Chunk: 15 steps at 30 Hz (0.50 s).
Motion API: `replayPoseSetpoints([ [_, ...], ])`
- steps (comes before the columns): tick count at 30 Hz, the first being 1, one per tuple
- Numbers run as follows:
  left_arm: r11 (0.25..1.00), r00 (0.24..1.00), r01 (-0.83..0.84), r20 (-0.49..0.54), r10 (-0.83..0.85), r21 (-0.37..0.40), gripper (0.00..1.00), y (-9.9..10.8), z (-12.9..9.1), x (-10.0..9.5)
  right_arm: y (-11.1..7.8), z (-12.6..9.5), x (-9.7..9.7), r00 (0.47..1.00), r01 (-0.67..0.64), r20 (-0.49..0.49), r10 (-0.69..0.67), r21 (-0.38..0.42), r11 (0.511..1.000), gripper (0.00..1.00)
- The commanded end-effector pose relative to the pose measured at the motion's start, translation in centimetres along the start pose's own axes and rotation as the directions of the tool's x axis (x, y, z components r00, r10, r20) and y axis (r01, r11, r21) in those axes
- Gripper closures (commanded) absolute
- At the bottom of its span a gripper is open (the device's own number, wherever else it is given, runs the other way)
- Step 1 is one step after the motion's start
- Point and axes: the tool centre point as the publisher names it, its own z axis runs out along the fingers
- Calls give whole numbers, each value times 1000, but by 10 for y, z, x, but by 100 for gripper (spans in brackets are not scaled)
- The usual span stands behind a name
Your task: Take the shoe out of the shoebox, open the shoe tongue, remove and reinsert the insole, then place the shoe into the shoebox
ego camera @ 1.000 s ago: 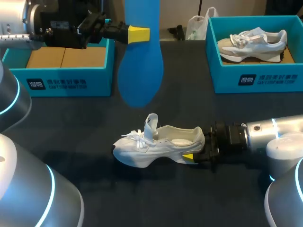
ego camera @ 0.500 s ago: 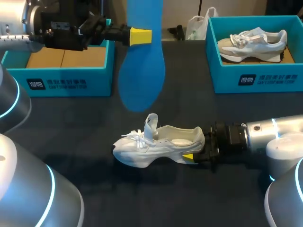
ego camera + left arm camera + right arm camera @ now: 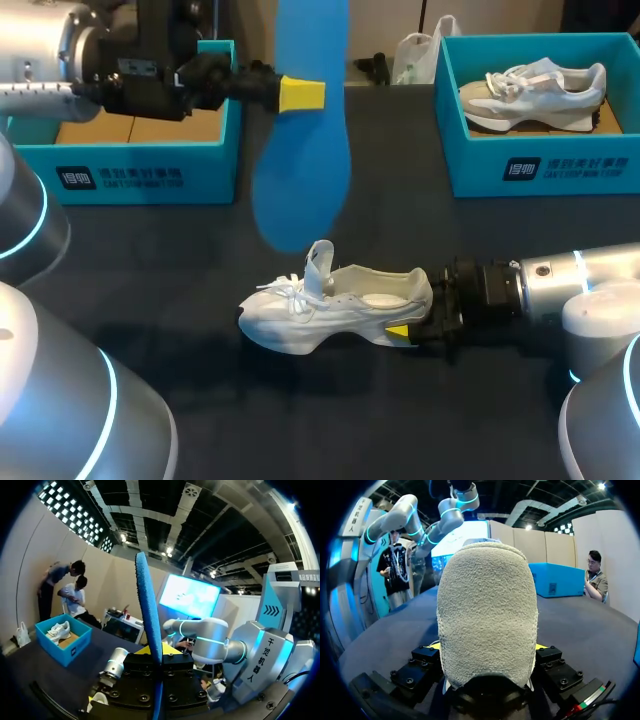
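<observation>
1. My left gripper is clenched on a long blue foam insole, pinching it partway along its length. It holds the insole in the air over the middle of the dark table.
2. The insole's long axis stands nearly upright. Its broad rounded end hangs downward, and its other end rises out of the head view. In the left wrist view it shows edge-on, running straight out between my yellow tips.
3. My right gripper grasps the heel of a white lace-up sneaker. In the right wrist view the heel's fuzzy outer back fills the space between the fingers, with yellow showing at both flanks.
4. The sneaker rests on its sole at the table's middle, toward the near edge. Its long axis runs across the table, with the toe toward the left edge and the heel toward the right. Its white tongue is pulled up, leaving the mouth open to the top.
5. The relation that matters is that the insole hangs just beyond and above the tongue, at right angles to the sneaker's length. I judge that my left arm, the nearer one, must lower it and tip it toward the sneaker's line. The broad end should go in first, pointing at the toe. I cannot tell how much gap remains.
6. An open teal cardboard shoebox waits at the far left corner. A second teal shoebox at the far right corner holds a grey-and-white sneaker.
</observation>
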Motion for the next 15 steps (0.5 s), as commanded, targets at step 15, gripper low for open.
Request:
replayPoseSetpoints([
  [15,999,999,30,12,-31,24,100,6,14,4,0,1,2,1000,-1,1,1,7,1000,100],
])
